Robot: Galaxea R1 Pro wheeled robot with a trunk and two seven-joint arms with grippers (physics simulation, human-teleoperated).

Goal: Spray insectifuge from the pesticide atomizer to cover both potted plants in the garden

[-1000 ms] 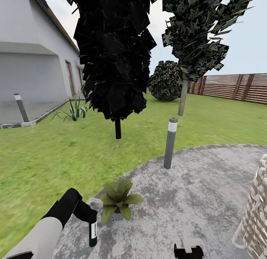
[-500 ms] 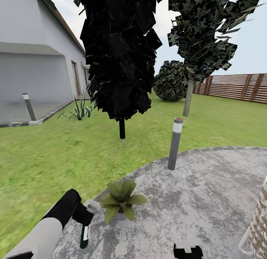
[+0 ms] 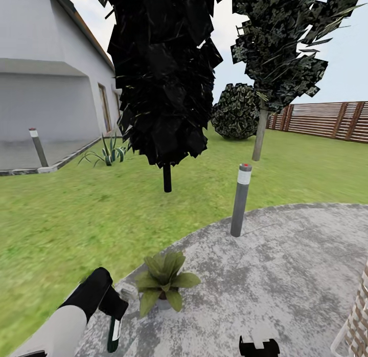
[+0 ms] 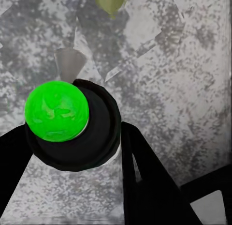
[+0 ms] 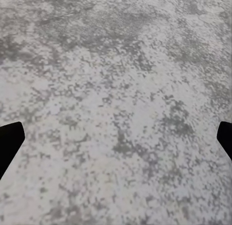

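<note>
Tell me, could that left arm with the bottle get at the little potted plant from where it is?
Probably yes. The left tool holds the atomizer just beside the potted plant, with bare paving between them and nothing in the way.

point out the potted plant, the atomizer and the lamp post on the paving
potted plant [image 3: 162, 282], head view, centre of the leaf rosette
atomizer [image 3: 114, 333], head view, bottle body under the left gripper
lamp post [image 3: 239, 203], head view, middle of the grey shaft
</note>
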